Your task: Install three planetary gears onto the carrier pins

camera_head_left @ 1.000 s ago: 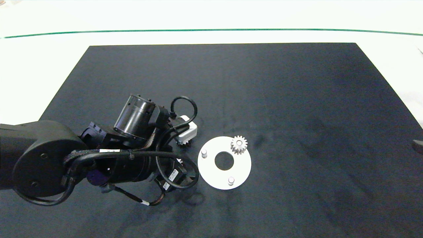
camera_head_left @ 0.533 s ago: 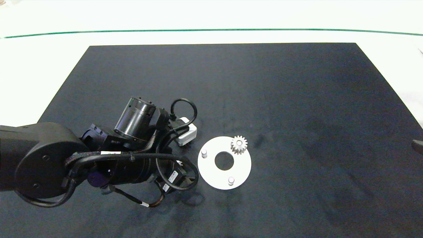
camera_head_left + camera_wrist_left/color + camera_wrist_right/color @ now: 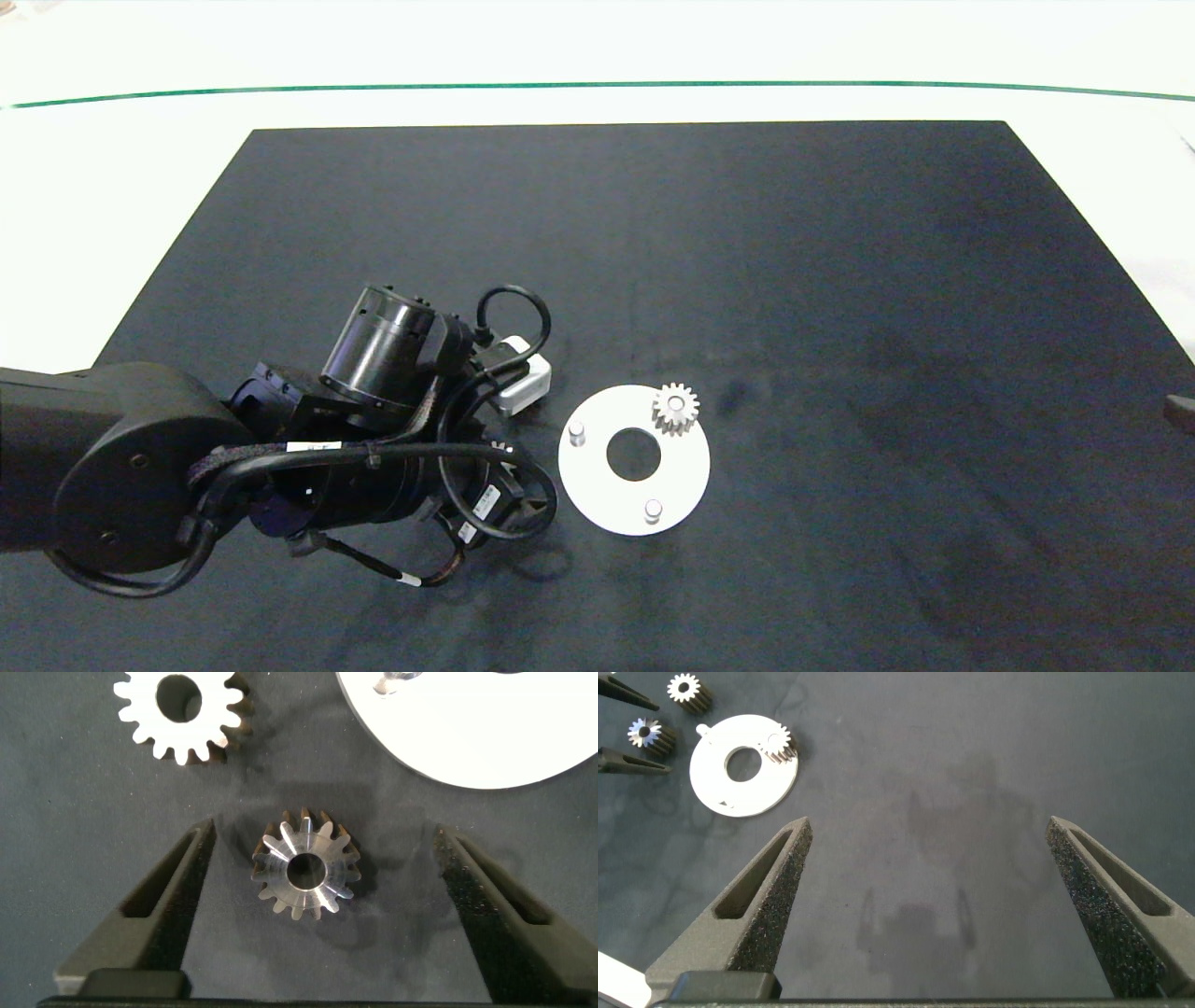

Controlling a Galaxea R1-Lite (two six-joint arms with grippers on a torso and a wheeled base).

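You've got a dark mat (image 3: 653, 233) covering most of the white bench (image 3: 112, 187); a thin green line (image 3: 597, 85) runs across the bench beyond the mat's far edge

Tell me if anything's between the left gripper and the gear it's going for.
Nothing visible. The left gripper is open, a finger on each side of the gear, which lies flat on the mat. Another gear and the disc lie beyond it, outside the gap.

disc (image 3: 597, 485): white, on dark mat (image 3: 747, 233); one gear (image 3: 675, 408) on far pin | left arm (image 3: 280, 448): just beside disc
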